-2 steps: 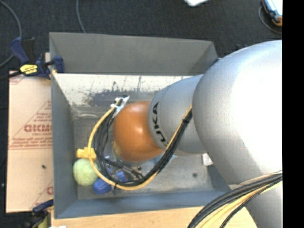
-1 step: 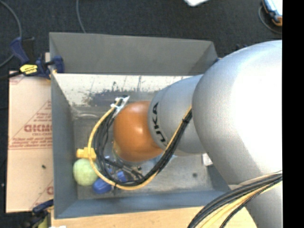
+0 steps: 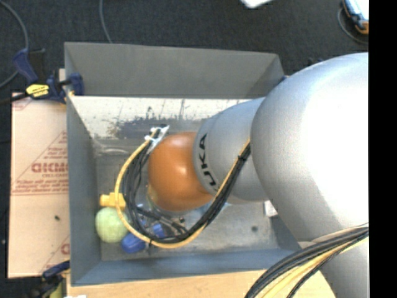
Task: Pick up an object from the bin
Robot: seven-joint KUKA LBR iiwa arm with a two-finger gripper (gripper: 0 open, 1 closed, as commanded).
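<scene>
**Inspector A:** Gripper status?

**Inspector B:** The gripper [image 3: 154, 221] sits low in the bin [image 3: 84, 166], beneath the orange wrist cover [image 3: 177, 172]. Whether it is apart or together cannot be told.

**Inspector A:** Nearest items?

**Inspector B:** A pale green ball [image 3: 110, 225] lies just beside it, wallward. A yellow piece [image 3: 110, 198] sits beyond the ball, and a blue piece [image 3: 131, 244] lies near the gripper's front edge.

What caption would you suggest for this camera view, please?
KUKA arm reaching into the grey bin, its orange wrist cover beside a pale green ball, a yellow piece and a blue piece.
</scene>
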